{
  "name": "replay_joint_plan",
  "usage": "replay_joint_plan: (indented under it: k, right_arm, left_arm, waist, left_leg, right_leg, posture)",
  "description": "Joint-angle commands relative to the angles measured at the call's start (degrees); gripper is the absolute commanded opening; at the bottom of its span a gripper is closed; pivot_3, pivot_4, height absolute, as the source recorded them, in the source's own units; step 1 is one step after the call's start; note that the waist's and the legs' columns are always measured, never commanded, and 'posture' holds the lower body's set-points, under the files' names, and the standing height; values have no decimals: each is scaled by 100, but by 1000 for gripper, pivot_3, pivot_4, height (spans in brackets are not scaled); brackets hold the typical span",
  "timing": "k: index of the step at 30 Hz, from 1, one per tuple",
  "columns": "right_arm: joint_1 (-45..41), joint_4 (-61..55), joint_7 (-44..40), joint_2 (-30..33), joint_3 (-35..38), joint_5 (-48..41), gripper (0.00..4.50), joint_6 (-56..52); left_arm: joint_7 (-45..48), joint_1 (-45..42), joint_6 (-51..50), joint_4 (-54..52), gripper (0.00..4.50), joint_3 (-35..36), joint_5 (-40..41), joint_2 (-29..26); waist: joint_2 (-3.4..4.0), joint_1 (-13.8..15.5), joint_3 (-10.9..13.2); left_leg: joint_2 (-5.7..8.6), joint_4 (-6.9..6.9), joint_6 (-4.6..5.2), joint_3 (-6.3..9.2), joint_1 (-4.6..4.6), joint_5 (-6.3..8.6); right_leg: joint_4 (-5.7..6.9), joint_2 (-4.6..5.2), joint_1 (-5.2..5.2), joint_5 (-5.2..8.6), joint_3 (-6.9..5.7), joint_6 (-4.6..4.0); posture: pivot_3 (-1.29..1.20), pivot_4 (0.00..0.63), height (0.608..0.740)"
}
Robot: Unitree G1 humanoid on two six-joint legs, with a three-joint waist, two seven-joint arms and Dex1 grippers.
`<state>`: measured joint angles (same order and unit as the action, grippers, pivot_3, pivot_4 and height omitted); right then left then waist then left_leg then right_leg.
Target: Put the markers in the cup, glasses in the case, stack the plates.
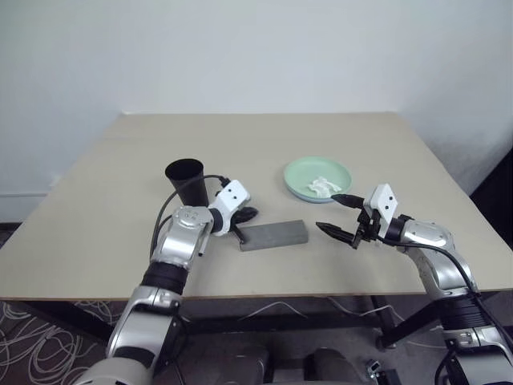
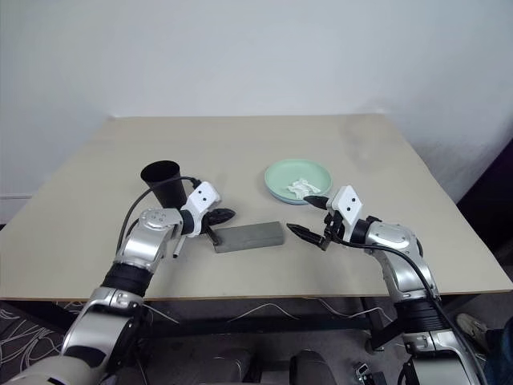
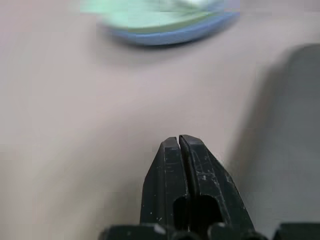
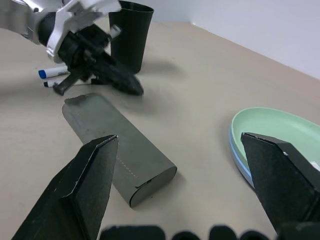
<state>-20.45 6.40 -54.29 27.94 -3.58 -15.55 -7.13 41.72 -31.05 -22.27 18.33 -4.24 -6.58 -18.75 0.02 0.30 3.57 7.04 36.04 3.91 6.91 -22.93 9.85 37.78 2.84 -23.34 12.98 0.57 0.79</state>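
The black cup (image 1: 186, 180) stands upright left of centre. Just right of it hovers my left gripper (image 1: 244, 215), shut and empty, over the table beside the closed grey case (image 1: 274, 235). A white marker (image 4: 52, 73) with a blue cap lies flat on the table behind that arm, near the cup's base. The mint green plate sits stacked on the light blue one, so the plates (image 1: 300, 172) form one pile with a crumpled tissue (image 1: 323, 186) on top. My right gripper (image 1: 333, 212) is open and empty to the right of the case, in front of the plates. The glasses are out of view.
The table's near edge (image 1: 264, 295) runs just below both arms, with cables on the floor beneath. A white wall stands behind the table's far edge.
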Motion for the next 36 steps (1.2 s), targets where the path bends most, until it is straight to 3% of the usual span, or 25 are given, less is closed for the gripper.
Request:
replay_joint_plan:
  k: [1, 2, 5, 14, 28, 32, 36]
  right_arm:
    - [-240, 40, -92, -12, 17, -3, 4258, 170]
    - [-250, 70, -109, -14, 9, 0, 4258, 187]
    - [-352, 257, -191, -38, -56, 34, 4258, 273]
    - [-475, 511, -266, -92, -136, 77, 4258, 420]
    - [-230, 469, -112, -86, -60, 177, 4258, 517]
    - [-216, 470, -79, -78, -45, 188, 4258, 532]
    - [-222, 503, -61, -73, -44, 192, 4258, 564]
  left_arm:
    - [-713, 371, -858, -1114, 9, 284, -9, 54]
    - [-858, 451, -1055, -1287, 9, 350, 42, 103]
    - [-1525, 646, -1755, -1691, 579, 708, 146, 362]
    - [-2419, 623, -2499, -1756, 3670, 790, 139, 513]
    - [-2647, 268, -3062, -1105, 3670, 678, 376, 492]
    - [-2720, 186, -3151, -1064, 2785, 652, 406, 479]
    - [-2828, 138, -3169, -1123, 1377, 669, 455, 449]
  waist:
    - [1, -1, 0]
    - [1, 1, 0]
    - [0, 7, 0]
    - [0, 5, 0]
    - [2, 4, 0]
    - [2, 2, 0]
    - [2, -9, 0]
  left_leg:
    - [0, -1, 0, 0, 1, 0]
    - [0, -2, 0, -2, 5, 0]
    - [0, -1, 0, -2, 7, 0]
    - [0, -1, 0, -2, 12, 0]
    - [1, -2, -1, -3, 12, 0]
    - [0, -2, -1, -2, 14, 0]
    - [0, -4, -1, -2, 13, 1]
  right_leg:
    - [0, 0, 0, 0, 0, 0]
    - [-1, 0, 3, 0, 2, 0]
    - [0, 1, 9, 0, 0, -1]
    - [-1, 1, 15, 0, -1, 0]
    - [-1, 4, 15, 1, -1, -1]
    - [1, 5, 18, 1, -3, -3]
    - [1, 5, 13, 1, 0, -3]
  posture:
    - [0, 0, 736]
    - [0, 0, 736]
    - [0, 0, 736]
    - [0, 0, 736]
    - [0, 0, 736]
    - [0, 0, 736]
    - [0, 0, 736]
